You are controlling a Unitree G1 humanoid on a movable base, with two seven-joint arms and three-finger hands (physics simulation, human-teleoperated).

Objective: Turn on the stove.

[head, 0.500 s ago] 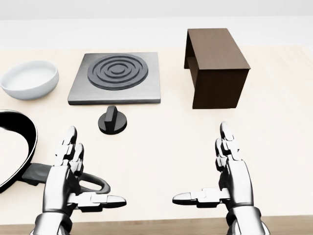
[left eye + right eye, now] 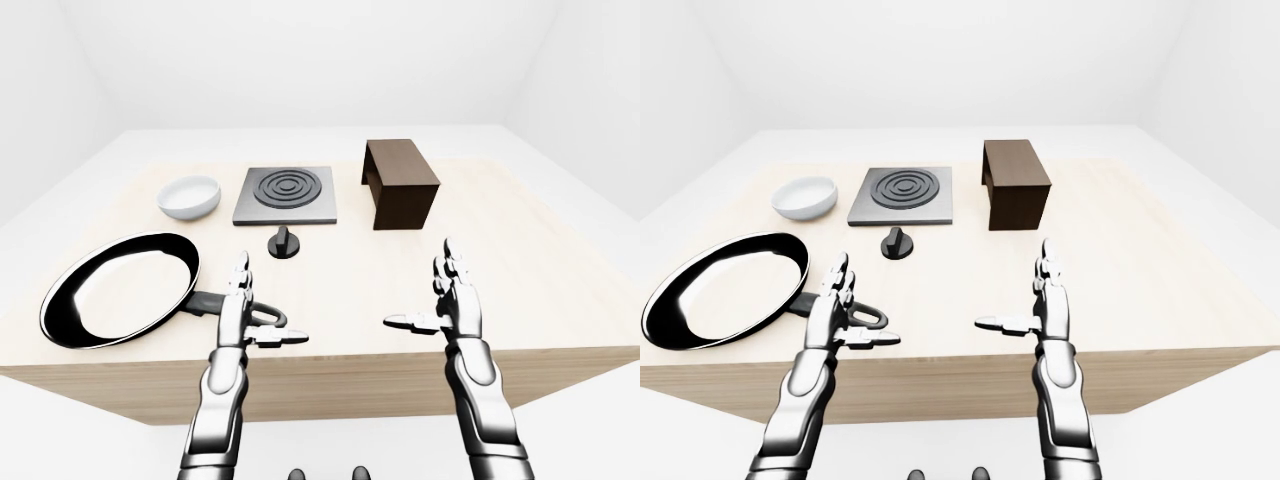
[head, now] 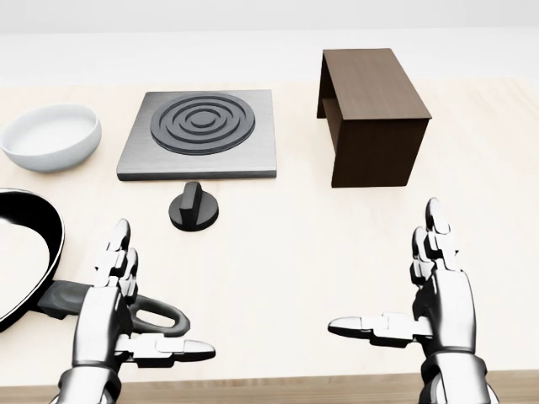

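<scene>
nearby – bowl (image 3: pixel 50 136), pan (image 2: pixel 118 288), box (image 3: pixel 373 114) – knob (image 3: pixel 194 206) unobstructed.

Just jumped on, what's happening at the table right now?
Nothing is being handled yet. Both hands hang open over the near edge of the table: the left hand above the frying pan's handle, the right hand over bare wood. The stove knob sits untouched just below the burner plate in the head view, closer to the left hand. A white bowl and a dark wooden box flank the burner.

White-and-black segmented 5-finger hands (image 3: pixel 438 303)
</scene>
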